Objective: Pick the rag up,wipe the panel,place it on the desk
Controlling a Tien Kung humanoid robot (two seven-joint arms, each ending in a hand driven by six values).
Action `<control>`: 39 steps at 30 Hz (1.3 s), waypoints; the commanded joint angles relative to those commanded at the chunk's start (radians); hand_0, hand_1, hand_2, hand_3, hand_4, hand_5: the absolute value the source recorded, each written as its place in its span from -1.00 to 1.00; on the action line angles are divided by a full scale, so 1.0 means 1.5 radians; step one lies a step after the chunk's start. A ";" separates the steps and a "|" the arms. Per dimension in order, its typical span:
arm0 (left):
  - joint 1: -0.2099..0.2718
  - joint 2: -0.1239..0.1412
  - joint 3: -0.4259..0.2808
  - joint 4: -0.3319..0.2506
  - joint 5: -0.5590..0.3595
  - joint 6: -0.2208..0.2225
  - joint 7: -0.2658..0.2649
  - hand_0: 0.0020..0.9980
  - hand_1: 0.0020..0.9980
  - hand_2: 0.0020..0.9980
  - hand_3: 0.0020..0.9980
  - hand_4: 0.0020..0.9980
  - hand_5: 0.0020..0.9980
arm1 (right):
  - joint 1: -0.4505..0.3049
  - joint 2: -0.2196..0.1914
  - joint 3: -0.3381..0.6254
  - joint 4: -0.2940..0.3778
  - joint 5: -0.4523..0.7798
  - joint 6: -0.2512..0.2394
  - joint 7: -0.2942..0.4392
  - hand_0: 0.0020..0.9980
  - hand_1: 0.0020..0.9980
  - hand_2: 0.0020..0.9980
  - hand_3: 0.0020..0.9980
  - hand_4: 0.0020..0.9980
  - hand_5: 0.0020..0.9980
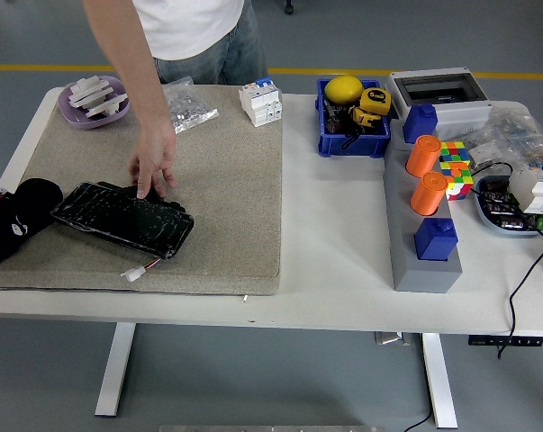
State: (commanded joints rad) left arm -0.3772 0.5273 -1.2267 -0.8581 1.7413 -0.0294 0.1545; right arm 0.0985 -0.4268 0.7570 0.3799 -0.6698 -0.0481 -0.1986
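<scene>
A black glossy panel [122, 219] with a cracked face lies on the beige mat [226, 180], with a white connector [134, 273] on a short wire at its near edge. A dark rag [118, 188] shows as a strip along the panel's far edge, mostly hidden. A person's hand [152, 164] reaches down from the far side, and its fingertips touch the rag and the panel's far edge. My left hand [10, 220], black with a red spot, rests at the mat's left edge just beside the panel's left end.
On the mat's far side are a purple dish [95, 97] of white parts, a clear bag [185, 106] of screws and a white breaker [260, 102]. To the right are a blue bin [352, 115], a grey block [421, 236] with orange and blue pegs, and a colour cube [456, 166].
</scene>
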 joint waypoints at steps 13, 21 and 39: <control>0.000 -0.003 0.011 0.013 0.002 0.024 -0.004 -0.34 -0.39 0.17 0.16 0.26 -0.86 | -0.001 0.000 0.009 -0.002 0.001 -0.002 0.001 0.52 0.22 0.25 0.22 1.00 0.26; 0.003 -0.005 0.012 0.023 0.017 0.053 -0.004 -0.38 -0.42 0.16 0.13 0.05 -0.95 | -0.001 0.000 0.009 -0.003 0.002 -0.001 0.001 0.53 0.22 0.25 0.22 1.00 0.26; 0.121 -0.001 -0.141 -0.229 0.125 0.039 0.088 -0.50 -0.64 0.12 0.10 -0.24 -1.00 | -0.005 -0.001 0.006 -0.009 0.008 0.003 0.001 0.53 0.22 0.25 0.22 1.00 0.26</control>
State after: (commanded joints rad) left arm -0.1952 0.5258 -1.4386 -1.2019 1.9284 0.0288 0.2866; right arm 0.0907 -0.4278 0.7655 0.3667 -0.6580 -0.0443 -0.1970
